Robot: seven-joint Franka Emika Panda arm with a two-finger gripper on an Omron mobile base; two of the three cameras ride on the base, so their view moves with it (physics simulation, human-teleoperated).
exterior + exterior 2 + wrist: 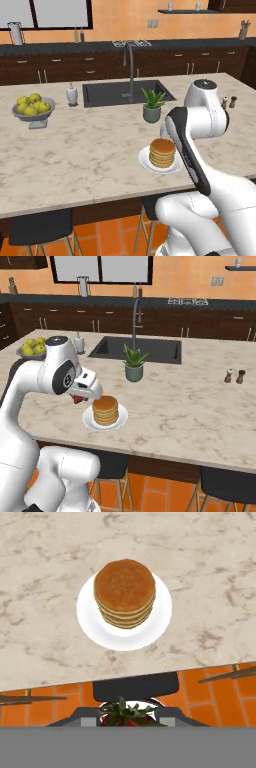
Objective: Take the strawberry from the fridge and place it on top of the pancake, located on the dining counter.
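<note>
Carrying step, close to the drop. End effector [128,716] clamped on the strawberry [125,714], its green leaves and red flesh peeking between the fingertips at the bottom of the hand view. Seen from the right base view as a red speck under the white hand, just beside the near-left rim of the plate [90,423], hanging over the table's near edge. Not yet above the pancake [124,592], a golden stack sitting on that white plate near the front edge of the table [75,150].

Next move, by judgement: forward over the stack, centred, then lowered until the berry nearly touches the top cake, and only then released; a drop from higher up likely to roll the tiny berry off the rounded top.

Around: potted plant [152,105] just behind the plate, sink [125,92] and faucet [131,65] beyond, bowl of yellow-green fruit [32,107] well to the left, salt and pepper shakers [235,376] well to the right, black stool [135,687] under the table's edge. Nothing between berry and stack; the plant close enough to mind if reaching too far.
</note>
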